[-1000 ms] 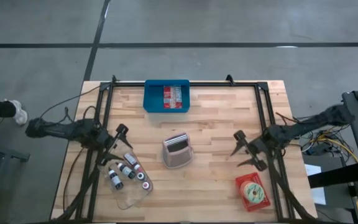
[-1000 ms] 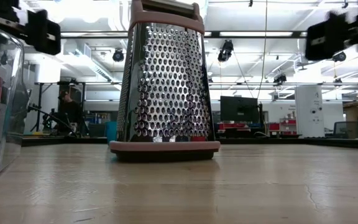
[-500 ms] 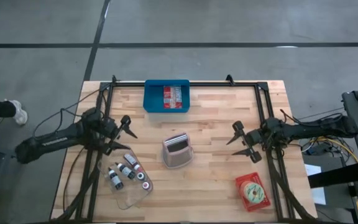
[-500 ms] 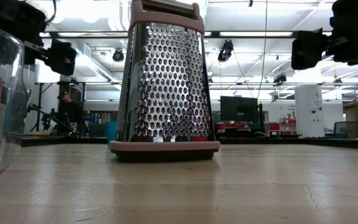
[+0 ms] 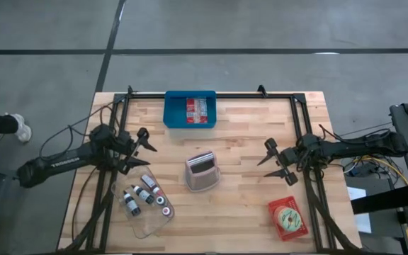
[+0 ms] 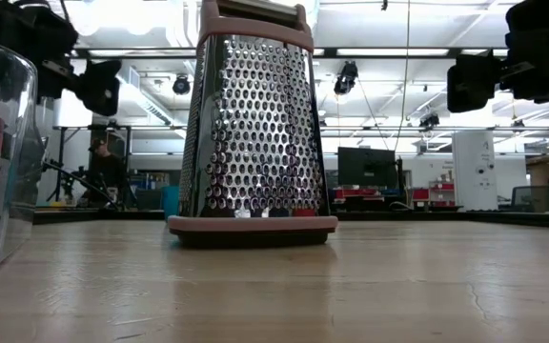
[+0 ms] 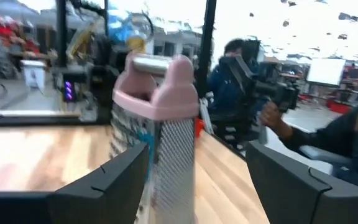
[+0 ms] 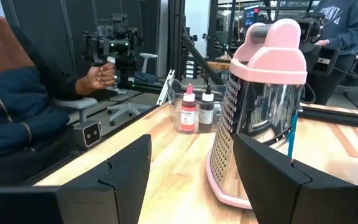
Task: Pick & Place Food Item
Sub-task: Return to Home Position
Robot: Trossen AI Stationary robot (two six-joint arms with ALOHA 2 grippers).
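Hanging above the table with fingers spread and empty, the left gripper and right gripper face each other across the grater. Sorting looks finished: the bottles stand upright in the clear bin, just off the left fingers toward the near edge and nearest that arm. The donut sits in the red bin, off the right fingers likewise. Only the grater lies ahead, so backing straight out should snag nothing.
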